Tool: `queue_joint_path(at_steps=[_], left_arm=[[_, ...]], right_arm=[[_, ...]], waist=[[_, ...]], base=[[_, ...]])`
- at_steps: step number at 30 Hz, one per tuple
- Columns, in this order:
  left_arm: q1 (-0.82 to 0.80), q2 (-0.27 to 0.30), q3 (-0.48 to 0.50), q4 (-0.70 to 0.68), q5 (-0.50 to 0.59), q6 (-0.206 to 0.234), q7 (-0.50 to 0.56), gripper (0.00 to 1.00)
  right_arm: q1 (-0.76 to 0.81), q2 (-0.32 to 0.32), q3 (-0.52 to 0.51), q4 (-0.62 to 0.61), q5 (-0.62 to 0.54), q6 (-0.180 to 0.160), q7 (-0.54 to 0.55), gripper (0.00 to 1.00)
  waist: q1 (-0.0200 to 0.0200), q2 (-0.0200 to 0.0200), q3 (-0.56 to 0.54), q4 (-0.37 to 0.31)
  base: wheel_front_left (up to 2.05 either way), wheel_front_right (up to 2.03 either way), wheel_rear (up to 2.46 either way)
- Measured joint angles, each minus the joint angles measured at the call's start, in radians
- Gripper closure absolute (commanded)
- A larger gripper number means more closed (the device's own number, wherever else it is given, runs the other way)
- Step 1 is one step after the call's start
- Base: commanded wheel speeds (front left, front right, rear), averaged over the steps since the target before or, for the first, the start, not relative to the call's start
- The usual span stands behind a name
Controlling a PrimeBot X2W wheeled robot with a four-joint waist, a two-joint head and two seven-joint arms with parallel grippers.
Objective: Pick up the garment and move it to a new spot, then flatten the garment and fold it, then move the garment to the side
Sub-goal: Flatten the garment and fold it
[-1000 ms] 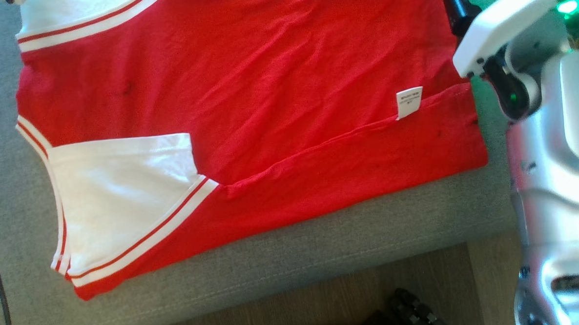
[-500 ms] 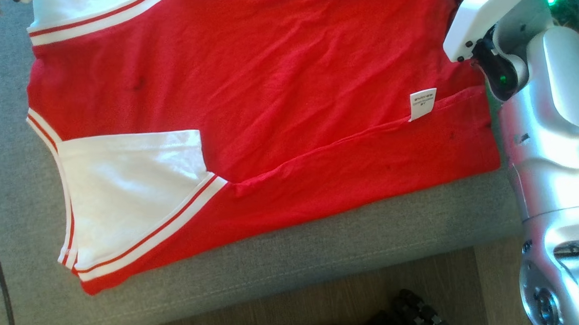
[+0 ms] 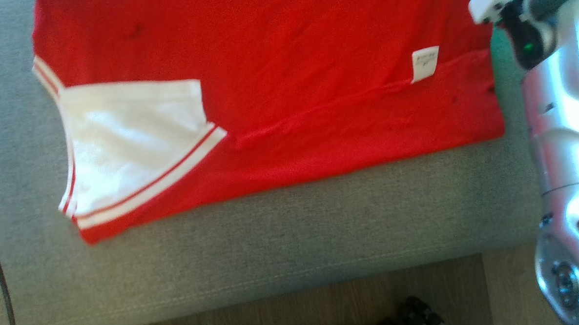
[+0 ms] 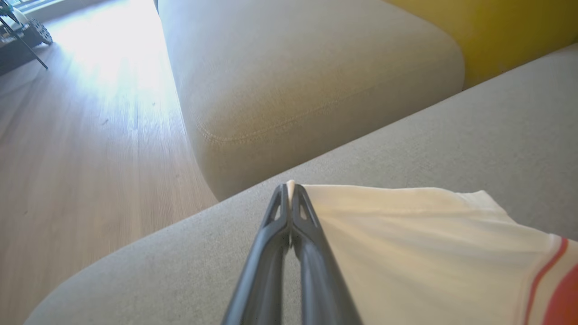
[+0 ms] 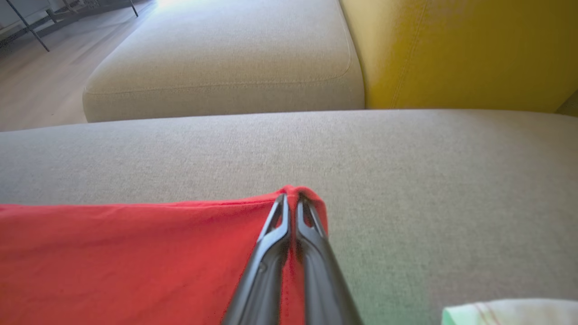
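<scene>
Garment (image 3: 274, 59), one, left gripper (image 4: 289, 188), right gripper (image 5: 291, 197) clamping

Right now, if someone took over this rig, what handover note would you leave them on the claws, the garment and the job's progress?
Left claw: shut on the tip of the white sleeve.
Right claw: shut on a red corner of the garment.
Garment: spread fairly flat on the grey sofa cushion; a fold line runs along its near side.
Done: relocation and flattening, it seems.
Left: probably bring both pinched corners over to finish the fold, then move the garment aside.
</scene>
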State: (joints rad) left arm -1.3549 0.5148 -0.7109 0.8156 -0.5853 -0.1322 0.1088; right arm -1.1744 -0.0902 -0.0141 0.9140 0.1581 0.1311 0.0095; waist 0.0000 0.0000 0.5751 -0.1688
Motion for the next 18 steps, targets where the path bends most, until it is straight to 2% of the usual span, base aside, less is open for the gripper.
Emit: queue_joint_path(at_steps=[9,14,18], left_arm=[[0.018,-0.031,-0.037,-0.012,0.0,0.0,-0.125,1.0],[0.124,0.004,-0.082,-0.102,-0.018,0.0,-0.206,1.0],[0.214,0.059,-0.083,-0.191,-0.037,0.002,-0.26,1.0]], right_arm=[[0.012,-0.056,0.046,0.011,-0.014,0.0,-0.001,1.0],[0.101,-0.093,0.077,-0.021,0.011,0.0,0.001,1.0],[0.178,-0.116,0.085,-0.067,0.055,0.0,0.01,1.0]], waist=[[0.0,0.0,-0.034,0.04],[0.0,0.0,-0.078,0.057],[0.0,0.0,-0.116,0.072]], base=[[0.0,0.0,0.0],[0.0,0.0,0.0],[0.0,0.0,0.0]])
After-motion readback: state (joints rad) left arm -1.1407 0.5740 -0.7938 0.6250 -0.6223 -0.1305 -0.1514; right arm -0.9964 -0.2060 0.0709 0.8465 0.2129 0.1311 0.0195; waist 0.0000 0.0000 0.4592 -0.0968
